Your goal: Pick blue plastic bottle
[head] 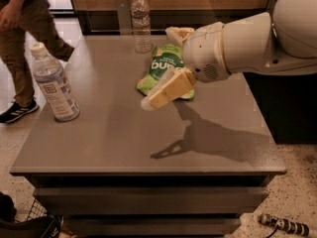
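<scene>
Grey table (124,133) fills most of view, floor around it speckled. White robot arm (247,43) reaches in from the right over the table's middle, shadow (213,138) cast on the top below it. Person (25,38) in brown trousers stands off the far left corner. Gripper (158,68) hangs above table centre, not touching anything; cream fingers (168,89) spread wide, one low and angled toward the near left, the other up behind, nothing held. Blue plastic bottle (53,83) stands upright near the left edge, cream cap on, pale label facing camera, well apart from gripper. Green snack bag (163,58) lies flat behind the gripper, partly hidden by the lower finger. Slim clear bottle (141,21) upright at the far edge.
</scene>
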`<state>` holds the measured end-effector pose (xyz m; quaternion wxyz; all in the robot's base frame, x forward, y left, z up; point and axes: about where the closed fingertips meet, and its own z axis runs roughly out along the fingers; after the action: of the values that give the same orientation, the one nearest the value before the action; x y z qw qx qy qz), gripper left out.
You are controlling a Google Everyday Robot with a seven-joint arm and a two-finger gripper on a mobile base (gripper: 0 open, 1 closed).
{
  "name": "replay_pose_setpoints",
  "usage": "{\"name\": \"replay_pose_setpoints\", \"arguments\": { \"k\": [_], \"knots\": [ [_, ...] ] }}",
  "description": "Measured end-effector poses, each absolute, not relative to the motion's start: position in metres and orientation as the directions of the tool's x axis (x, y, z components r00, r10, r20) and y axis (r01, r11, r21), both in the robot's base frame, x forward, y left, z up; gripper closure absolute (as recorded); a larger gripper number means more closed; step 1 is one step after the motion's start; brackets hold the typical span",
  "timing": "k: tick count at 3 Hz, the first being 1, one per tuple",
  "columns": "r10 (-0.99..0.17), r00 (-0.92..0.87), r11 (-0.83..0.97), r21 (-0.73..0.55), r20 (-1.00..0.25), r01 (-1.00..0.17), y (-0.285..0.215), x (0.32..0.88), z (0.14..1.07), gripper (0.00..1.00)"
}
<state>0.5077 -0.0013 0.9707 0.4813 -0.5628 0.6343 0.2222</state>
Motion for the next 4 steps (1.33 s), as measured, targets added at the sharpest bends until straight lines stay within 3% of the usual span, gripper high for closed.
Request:
{"name": "replay_pose_setpoints", "arguments": {
  "k": [2,4],
  "knots": [
    [-0.491,0.114,0.241,-0.261,-0.864,-0.935,0.03,0.507,0.957,0.0],
    [-0.36,0.208,0.222,-0.3,-0.91,-0.928,0.128,0.533,0.94,0.0]
  ]
}}
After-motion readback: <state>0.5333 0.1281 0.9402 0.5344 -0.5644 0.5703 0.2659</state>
